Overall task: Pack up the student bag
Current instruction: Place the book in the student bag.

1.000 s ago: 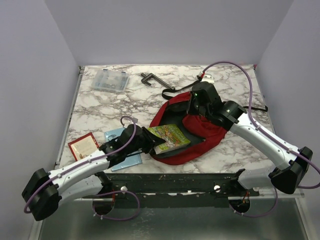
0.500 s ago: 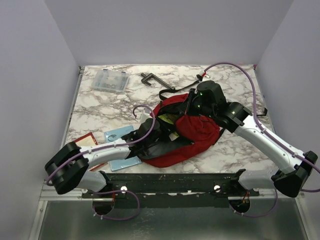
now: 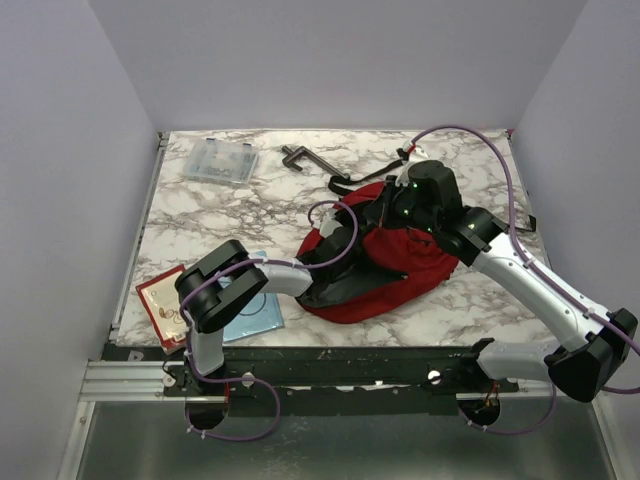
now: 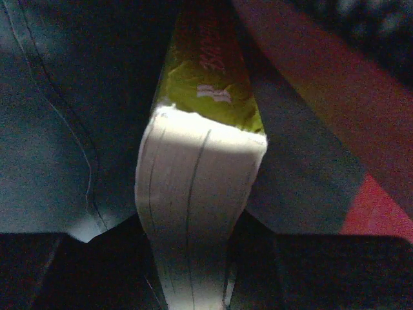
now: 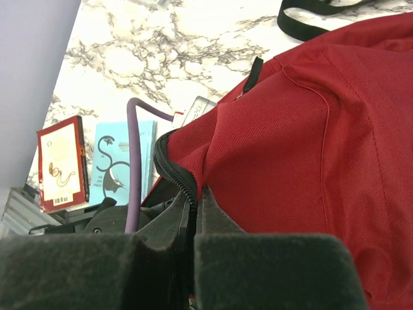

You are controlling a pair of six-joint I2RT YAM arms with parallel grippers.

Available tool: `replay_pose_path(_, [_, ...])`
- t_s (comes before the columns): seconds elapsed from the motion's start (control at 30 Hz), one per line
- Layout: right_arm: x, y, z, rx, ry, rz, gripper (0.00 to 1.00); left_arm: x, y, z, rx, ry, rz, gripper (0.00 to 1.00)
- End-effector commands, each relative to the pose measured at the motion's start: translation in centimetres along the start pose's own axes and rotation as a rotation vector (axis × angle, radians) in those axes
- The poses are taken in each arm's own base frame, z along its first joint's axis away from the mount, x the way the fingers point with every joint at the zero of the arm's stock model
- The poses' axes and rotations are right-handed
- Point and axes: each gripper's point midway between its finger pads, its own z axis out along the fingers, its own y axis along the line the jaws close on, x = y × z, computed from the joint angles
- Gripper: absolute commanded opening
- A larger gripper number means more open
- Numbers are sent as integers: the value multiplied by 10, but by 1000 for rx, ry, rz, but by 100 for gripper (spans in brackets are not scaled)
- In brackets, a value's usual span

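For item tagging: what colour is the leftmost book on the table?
Dark red book with a cream panel, clearest in the right wrist view.

**White Shells, Black Joints, Purple Cables**

The left arm (image 3: 272,276) and right arm (image 3: 530,282) share one build: smooth white link shells between bulky, rounded black joint housings. A thin purple cable (image 3: 470,128) loops along each. Small green lights (image 3: 402,187) glow on the right arm's black wrist housing. The right gripper (image 5: 193,213) has matte dark grey fingers (image 5: 219,226).
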Motion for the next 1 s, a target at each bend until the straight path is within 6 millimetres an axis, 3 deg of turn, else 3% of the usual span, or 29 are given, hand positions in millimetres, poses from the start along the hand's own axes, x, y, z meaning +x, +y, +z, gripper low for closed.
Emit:
replay_pose_path(0.0, [-24, 27, -13, -198, -99, -27, 1, 13, -43, 21, 127, 62, -77, 0])
replay_pose_path(0.13, [-23, 28, -17, -199, -81, -2, 1, 9, -32, 42, 60, 49, -118, 7])
replay_pose_path(0.17, [-24, 26, -18, -185, -83, -5, 1, 10, -32, 44, 49, 56, -117, 13])
replay_pose_path(0.37, [-25, 5, -31, -80, -96, -27, 1, 13, -14, 25, -69, 90, -69, 79])
replay_pose_path(0.4, [-24, 5, -32, -79, -94, -29, 1, 14, -7, 19, -90, 97, -70, 85])
replay_pose_path(0.53, [-21, -4, -33, -42, -98, -27, 1, 17, 15, -2, -185, 142, -63, 92])
replay_pose_path(0.67, [-14, -5, -31, -46, -84, -20, 1, 10, 30, -14, -266, 123, -13, 92])
replay_pose_path(0.73, [-13, -5, -31, -49, -81, -16, 1, 6, 36, -17, -314, 106, 5, 86])
replay_pose_path(0.87, [-13, -3, -34, -60, -82, -10, 1, 8, 33, -9, -328, 107, -9, 56])
replay_pose_path(0.97, [-11, 3, -35, -94, -69, 2, 1, 14, 12, 14, -286, 102, -2, 30])
